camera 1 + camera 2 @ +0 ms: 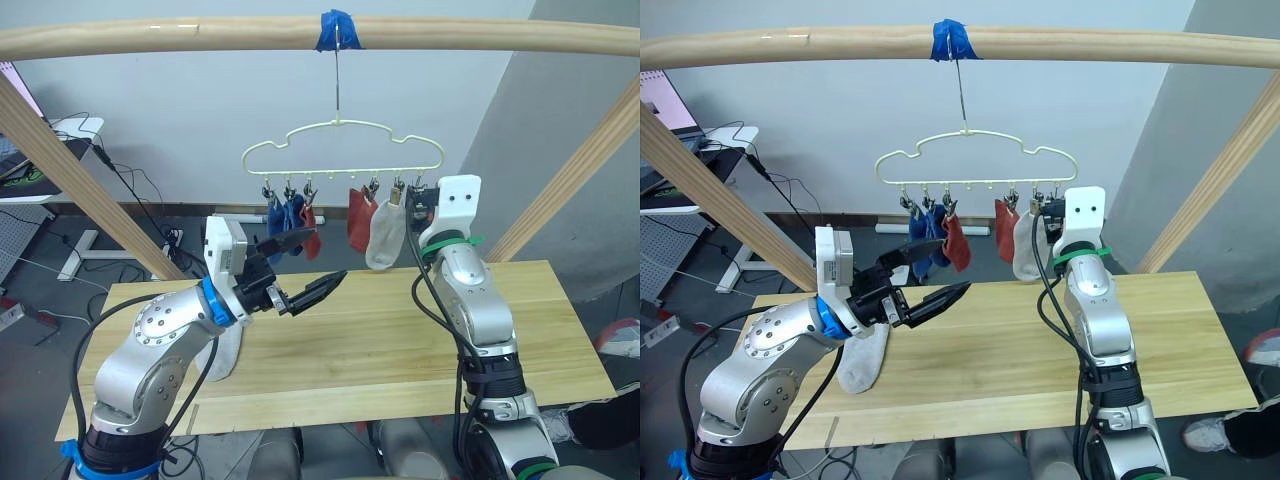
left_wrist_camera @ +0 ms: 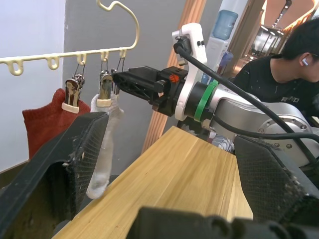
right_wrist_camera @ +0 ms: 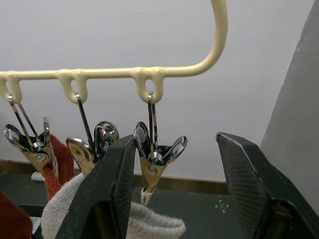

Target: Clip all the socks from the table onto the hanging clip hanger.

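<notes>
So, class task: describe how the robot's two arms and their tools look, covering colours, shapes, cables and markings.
Both arms are rounded silver metal shells with black joints and loose black cables. The left arm wears a blue band at the wrist, the right arm a green one. Each wrist carries a white block, and each tool, left tool and right tool, has two black pointed fingers.

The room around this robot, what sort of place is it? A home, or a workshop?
Probably a lab or office workspace, not a home. A wooden pole frame is rigged over a plain table to hang the clip hanger, loose cables trail across the floor, and a person sits nearby.
</notes>
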### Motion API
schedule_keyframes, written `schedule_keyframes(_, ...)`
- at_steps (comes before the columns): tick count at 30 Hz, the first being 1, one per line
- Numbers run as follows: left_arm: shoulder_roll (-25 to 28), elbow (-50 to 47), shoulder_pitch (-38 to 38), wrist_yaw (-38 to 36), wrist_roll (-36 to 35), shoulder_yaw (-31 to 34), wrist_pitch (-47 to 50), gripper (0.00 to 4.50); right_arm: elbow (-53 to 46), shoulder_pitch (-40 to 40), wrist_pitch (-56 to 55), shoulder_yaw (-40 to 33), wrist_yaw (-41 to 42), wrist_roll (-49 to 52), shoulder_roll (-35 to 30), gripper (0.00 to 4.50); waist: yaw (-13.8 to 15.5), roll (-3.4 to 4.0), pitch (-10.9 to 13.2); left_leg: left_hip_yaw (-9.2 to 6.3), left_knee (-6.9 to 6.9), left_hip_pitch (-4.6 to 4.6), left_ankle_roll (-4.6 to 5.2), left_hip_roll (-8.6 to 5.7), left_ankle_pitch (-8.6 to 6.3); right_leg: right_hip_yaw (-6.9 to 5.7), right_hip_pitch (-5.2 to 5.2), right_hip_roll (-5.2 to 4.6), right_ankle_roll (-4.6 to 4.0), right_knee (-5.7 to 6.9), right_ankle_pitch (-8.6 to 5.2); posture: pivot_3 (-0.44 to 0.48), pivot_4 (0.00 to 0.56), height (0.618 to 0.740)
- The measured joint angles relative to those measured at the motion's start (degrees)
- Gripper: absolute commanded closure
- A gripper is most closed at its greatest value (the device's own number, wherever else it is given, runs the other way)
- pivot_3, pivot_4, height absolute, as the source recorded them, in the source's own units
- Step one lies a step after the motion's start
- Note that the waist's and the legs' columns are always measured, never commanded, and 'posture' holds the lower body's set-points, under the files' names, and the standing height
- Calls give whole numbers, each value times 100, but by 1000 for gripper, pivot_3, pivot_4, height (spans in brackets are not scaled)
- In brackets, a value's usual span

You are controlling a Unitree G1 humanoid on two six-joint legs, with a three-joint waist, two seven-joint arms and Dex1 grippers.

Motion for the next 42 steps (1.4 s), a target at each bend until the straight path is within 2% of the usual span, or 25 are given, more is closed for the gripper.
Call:
schedule_keyframes(10, -11, 0, -6, 5, 17, -2, -1, 0, 110, -140, -3, -71, -4, 19, 222, 1844, 1, 0, 0, -1, 0, 0, 0, 0, 0, 0, 0, 0, -2, 1, 1, -100, 181, 740)
schedule_keyframes(13, -12, -1, -6, 7, 24, -5, -2, 0, 117, -177, -3, -91, 0, 29, 274, 2482, 2, 0, 0, -1, 0, 0, 0, 0, 0, -1, 0, 0, -2, 1, 1, -98, 181, 740)
schedule_keyframes(16, -15, -1, -3, 7, 32, -8, -6, 0, 126, -178, -3, -123, 3, 31, 282, 3579, 3, 0, 0, -1, 0, 0, 0, 0, 0, -1, 0, 0, -6, 1, 4, -98, 182, 740)
schedule_keyframes(20, -18, -12, 11, 9, 43, -14, -11, 0, 126, -194, -5, -139, 12, 35, 285, 4492, 3, 0, 0, -2, 0, 1, 0, 0, 0, -1, 0, 0, -5, 3, 3, -97, 181, 740)
schedule_keyframes(25, -36, -15, 53, 10, 82, -72, -38, 0, 93, -201, 14, -168, 134, 81, 211, 4492, 8, 0, -1, -1, 2, 0, 0, -1, 0, -1, 2, 0, -4, 1, 3, -105, 183, 740)
schedule_keyframes(29, -41, -9, 168, 3, 188, -99, -123, 0, -104, -207, 447, -212, 760, 494, -211, 4492, 8, 0, -1, -1, 2, 0, 0, -1, 0, -1, 1, 0, -5, 1, 3, -118, 185, 740)
schedule_keyframes(34, 173, 527, 670, -104, 584, -113, -163, 0, -451, -566, 2156, -596, 2235, 1737, -1560, 4492, 2, 1, 0, -3, 4, 2, 1, -2, 0, -3, 3, -1, 6, 2, -5, -136, 187, 740)
schedule_keyframes(37, 240, 943, 796, -122, 814, -113, -233, 0, -468, -875, 2974, -827, 2765, 2307, -2108, 4492, -4, 3, 1, -2, 6, 1, 1, -1, 0, -2, 2, 0, 12, 2, -9, -136, 187, 740)
schedule_keyframes(42, 348, 2164, 889, -84, 1535, -88, -867, 0, -221, -1489, 4636, -1253, 3285, 3382, -2444, 4492, -45, 5, 2, 4, 4, 2, 2, 3, 0, 0, -2, 4, 8, 3, -9, -153, 197, 740)
